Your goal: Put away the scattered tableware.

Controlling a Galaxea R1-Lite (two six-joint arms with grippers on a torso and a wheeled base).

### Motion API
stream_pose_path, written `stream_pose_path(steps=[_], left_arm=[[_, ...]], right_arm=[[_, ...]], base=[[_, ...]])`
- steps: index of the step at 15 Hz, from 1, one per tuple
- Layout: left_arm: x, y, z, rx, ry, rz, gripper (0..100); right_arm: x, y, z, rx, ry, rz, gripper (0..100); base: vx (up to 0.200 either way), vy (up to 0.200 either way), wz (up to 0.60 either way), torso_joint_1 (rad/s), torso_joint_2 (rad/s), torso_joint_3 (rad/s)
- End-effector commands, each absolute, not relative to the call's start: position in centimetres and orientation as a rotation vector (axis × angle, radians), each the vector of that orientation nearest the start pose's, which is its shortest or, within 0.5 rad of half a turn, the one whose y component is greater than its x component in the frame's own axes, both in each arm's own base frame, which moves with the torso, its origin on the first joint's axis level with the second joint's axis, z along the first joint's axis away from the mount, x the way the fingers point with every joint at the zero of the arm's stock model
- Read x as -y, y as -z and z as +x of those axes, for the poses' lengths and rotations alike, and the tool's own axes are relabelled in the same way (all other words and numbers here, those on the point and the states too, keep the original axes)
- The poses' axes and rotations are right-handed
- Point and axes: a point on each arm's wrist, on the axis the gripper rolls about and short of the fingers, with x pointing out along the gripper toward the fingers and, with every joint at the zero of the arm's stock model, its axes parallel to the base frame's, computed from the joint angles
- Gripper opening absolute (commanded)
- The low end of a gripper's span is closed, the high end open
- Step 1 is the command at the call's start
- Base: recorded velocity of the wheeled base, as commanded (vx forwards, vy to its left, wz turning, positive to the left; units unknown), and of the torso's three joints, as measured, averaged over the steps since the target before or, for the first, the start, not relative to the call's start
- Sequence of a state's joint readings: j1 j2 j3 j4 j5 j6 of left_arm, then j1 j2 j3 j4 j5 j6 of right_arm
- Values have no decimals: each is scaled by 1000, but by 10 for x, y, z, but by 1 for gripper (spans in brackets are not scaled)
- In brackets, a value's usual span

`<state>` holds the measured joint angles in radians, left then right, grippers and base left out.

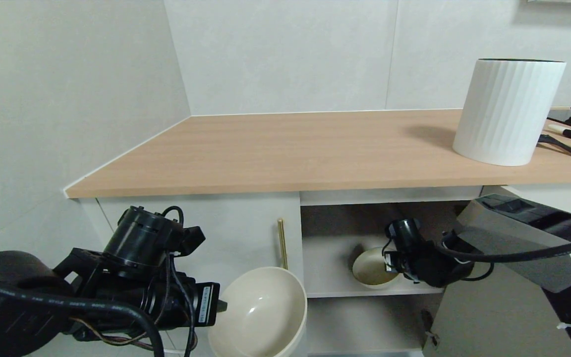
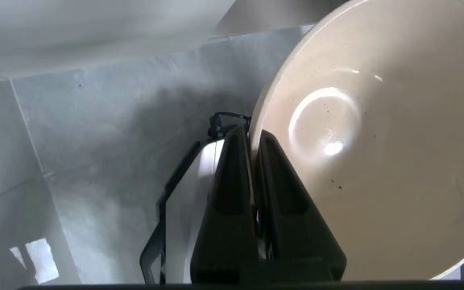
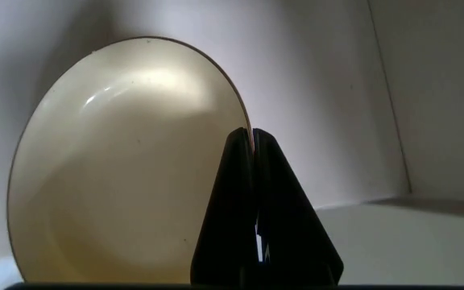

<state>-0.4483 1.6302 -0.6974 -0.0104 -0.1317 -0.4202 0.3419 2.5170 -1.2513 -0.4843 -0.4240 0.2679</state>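
Shallow bowl (image 1: pixel 371 268) sits inside the open cabinet, tipped on edge at the shelf (image 1: pixel 330 285), hollow facing outward; I can't tell if it touches; right gripper (image 1: pixel 390 262) comes in from its right, fingers (image 3: pixel 236 201) pinched shut on the rim. The deeper cream bowl (image 1: pixel 260 312) hangs lower, outside, before the closed door (image 1: pixel 206 223); left gripper (image 1: pixel 222 306) has its fingers (image 2: pixel 236 193) clamped on the rim, bowl to their right, mouth tilted up. Both are round, so no long axis; the shelf lies up and right of it; right arm's nearer.
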Motion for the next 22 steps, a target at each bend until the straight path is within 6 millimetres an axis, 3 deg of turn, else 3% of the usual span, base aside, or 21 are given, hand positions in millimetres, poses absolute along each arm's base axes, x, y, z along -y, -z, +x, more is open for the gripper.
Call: stream_pose_path(steps=[1, 5, 9, 20, 21, 22], left_arm=[[109, -122, 220, -1019, 333, -231, 0], [110, -123, 218, -1016, 337, -229, 0], [110, -124, 218, -1008, 330, -224, 0], [110, -125, 218, -1003, 328, -225, 0], [110, -125, 218, -1001, 325, -222, 0], [110, -125, 218, -999, 324, -222, 0]], right_arm=[[-138, 48, 420, -712, 181, -39, 0], [-144, 57, 433, -677, 222, -49, 0], [-153, 56, 436, -658, 206, -40, 0], [-153, 55, 436, -658, 206, -40, 0], [-154, 55, 437, -656, 206, -39, 100], [-153, 55, 437, -655, 208, -37, 100]], base=[[0, 0, 0, 0, 0, 0], [0, 0, 0, 0, 0, 0], [0, 0, 0, 0, 0, 0], [0, 0, 0, 0, 0, 0], [0, 0, 0, 0, 0, 0], [0, 0, 0, 0, 0, 0]])
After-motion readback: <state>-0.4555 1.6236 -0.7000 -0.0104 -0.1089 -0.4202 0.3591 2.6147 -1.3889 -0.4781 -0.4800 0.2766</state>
